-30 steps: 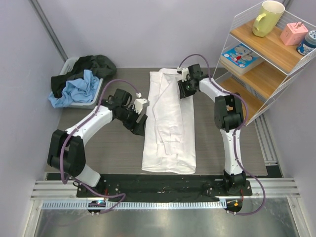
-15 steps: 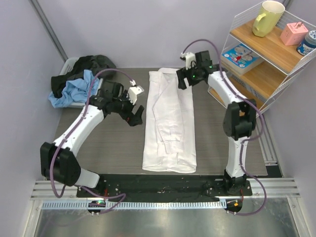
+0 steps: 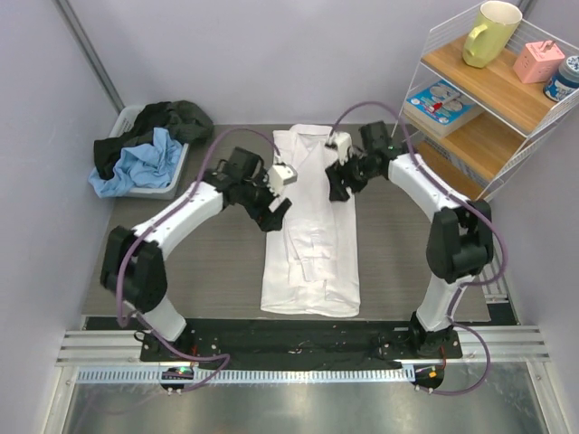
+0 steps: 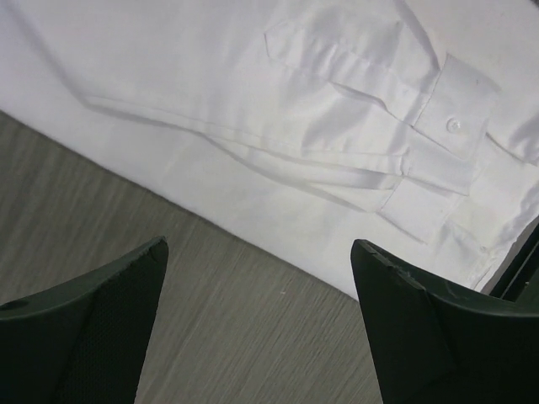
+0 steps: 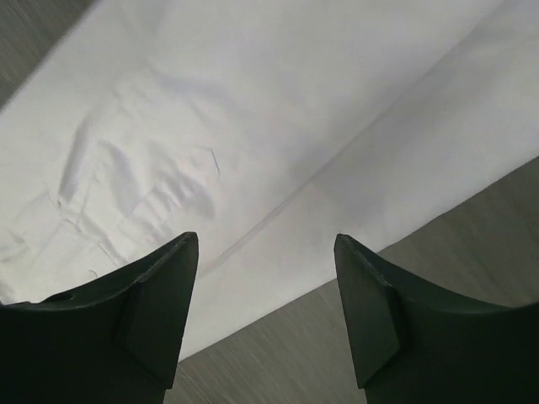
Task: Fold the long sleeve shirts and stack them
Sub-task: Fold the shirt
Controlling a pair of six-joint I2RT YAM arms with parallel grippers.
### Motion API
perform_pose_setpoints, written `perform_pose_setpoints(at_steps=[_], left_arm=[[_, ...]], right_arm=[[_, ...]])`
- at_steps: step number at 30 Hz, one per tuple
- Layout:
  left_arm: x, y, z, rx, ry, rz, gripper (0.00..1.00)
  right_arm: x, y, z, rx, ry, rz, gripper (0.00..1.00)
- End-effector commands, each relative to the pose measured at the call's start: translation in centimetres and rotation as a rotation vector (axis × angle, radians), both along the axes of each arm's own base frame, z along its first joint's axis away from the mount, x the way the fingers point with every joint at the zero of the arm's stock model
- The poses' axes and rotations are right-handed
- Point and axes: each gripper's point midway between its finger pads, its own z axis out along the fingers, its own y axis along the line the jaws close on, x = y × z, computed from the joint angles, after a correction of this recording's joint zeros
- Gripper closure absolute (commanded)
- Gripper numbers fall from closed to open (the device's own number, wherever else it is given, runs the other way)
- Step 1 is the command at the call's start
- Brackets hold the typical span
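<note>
Shirt (image 3: 310, 226), white and collared, lies mid-worktop (image 3: 226, 271) as a long narrow strip, collar at the far end, sleeves tucked in and cuffs showing on top. Left fingers (image 4: 101, 328) are spread wide with nothing between them, hanging over the strip's left edge. Right fingers (image 5: 135, 328) are open less wide, and empty over the right edge, nearer the collar.

By my read the lengthwise folds are done and the crosswise fold is up. That calls for both pairs to drop onto matching edges, pinch the thin cloth without dragging the layers, and carry one end evenly over the other.

The worktop is flat grey-brown wood grain. At far left a tray (image 3: 156, 191) holds a heap of dark and blue clothes (image 3: 136, 163). On the right stands a wire rack (image 3: 493, 86) with a yellow mug (image 3: 489, 33) on top. Plain pale walls all round.
</note>
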Motion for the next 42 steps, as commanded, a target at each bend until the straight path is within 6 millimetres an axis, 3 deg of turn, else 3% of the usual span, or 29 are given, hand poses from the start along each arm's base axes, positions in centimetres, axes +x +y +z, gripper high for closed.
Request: perform_pose_setpoints(at_steps=[1, 7, 14, 18, 21, 24, 27, 28, 29, 30, 31, 32, 33, 34, 35, 36, 37, 38, 40, 41, 42], left_arm=[[0.9, -1.8, -3.9, 0.106, 0.03, 0.016, 0.12], [2.7, -1.3, -9.0, 0.218, 0.057, 0.025, 0.14], [4.6, 0.2, -12.9, 0.339, 0.059, 0.032, 0.15], [6.9, 0.8, -13.5, 0.347, 0.064, 0.073, 0.17], [7.8, 1.3, -13.7, 0.343, 0.076, 0.098, 0.19], [8.7, 1.4, -12.1, 0.325, 0.041, 0.103, 0.19], [8.0, 0.8, -9.3, 0.253, 0.027, 0.083, 0.18], [7.2, 0.0, -6.5, 0.18, 0.001, 0.054, 0.17], [5.8, 0.0, -5.7, 0.155, 0.007, 0.028, 0.16], [4.9, 0.0, -4.7, 0.126, -0.007, -0.012, 0.15], [3.5, -0.4, -1.6, 0.063, -0.056, -0.055, 0.14], [1.7, 0.0, -2.1, 0.058, -0.038, -0.098, 0.14], [0.2, 0.4, -1.8, 0.058, -0.044, -0.156, 0.14], [-1.4, 0.4, 0.2, 0.013, -0.089, -0.207, 0.13], [-3.6, 1.2, -1.5, 0.025, -0.048, -0.245, 0.12], [-4.8, 1.5, -1.6, 0.034, -0.07, -0.305, 0.12], [-6.1, 1.8, -2.1, 0.038, -0.071, -0.334, 0.12], [-8.3, 2.0, -2.7, 0.042, -0.074, -0.385, 0.12], [-10.4, 1.3, -3.9, 0.052, -0.114, -0.479, 0.14], [-12.1, 1.7, -5.3, 0.057, -0.107, -0.503, 0.18], [-12.1, 1.0, -5.6, 0.047, -0.158, -0.525, 0.21]], right_arm=[[-2.4, -2.0, -6.7, -0.143, 0.117, 0.013, 0.3], [-1.4, -2.5, -10.7, -0.203, 0.121, 0.02, 0.32], [1.1, -2.6, -13.6, -0.246, 0.102, 0.003, 0.33], [2.6, -2.5, -14.4, -0.256, 0.089, -0.024, 0.33], [3.9, -2.5, -15.1, -0.27, 0.073, -0.039, 0.34], [5.1, -2.3, -14.1, -0.26, 0.051, -0.054, 0.33], [5.2, -1.7, -10.0, -0.211, -0.002, -0.047, 0.31], [5.0, -1.6, -8.5, -0.192, -0.023, -0.037, 0.29], [4.2, -1.1, -5.3, -0.143, -0.062, -0.013, 0.27], [3.7, -1.1, -3.6, -0.121, -0.09, 0.002, 0.25], [2.3, -1.2, -2.9, -0.108, -0.092, 0.03, 0.24], [1.0, -1.1, -2.1, -0.096, -0.112, 0.09, 0.2], [-0.5, -1.2, 0.8, -0.08, -0.185, 0.131, 0.2], [-2.7, -1.6, -0.2, -0.087, -0.164, 0.174, 0.18], [-4.9, -1.5, 0.0, -0.082, -0.185, 0.269, 0.17], [-6.8, -1.7, 1.6, -0.071, -0.245, 0.315, 0.17], [-9.7, -2.1, -0.5, -0.075, -0.21, 0.36, 0.17], [-11.4, -2.0, -0.9, -0.07, -0.236, 0.422, 0.19], [-16.2, -1.6, -2.7, -0.064, -0.243, 0.51, 0.23], [-17.2, -1.7, -3.7, -0.098, -0.269, 0.553, 0.33], [-19.4, -2.3, -5.8, -0.126, -0.263, 0.58, 0.37]])
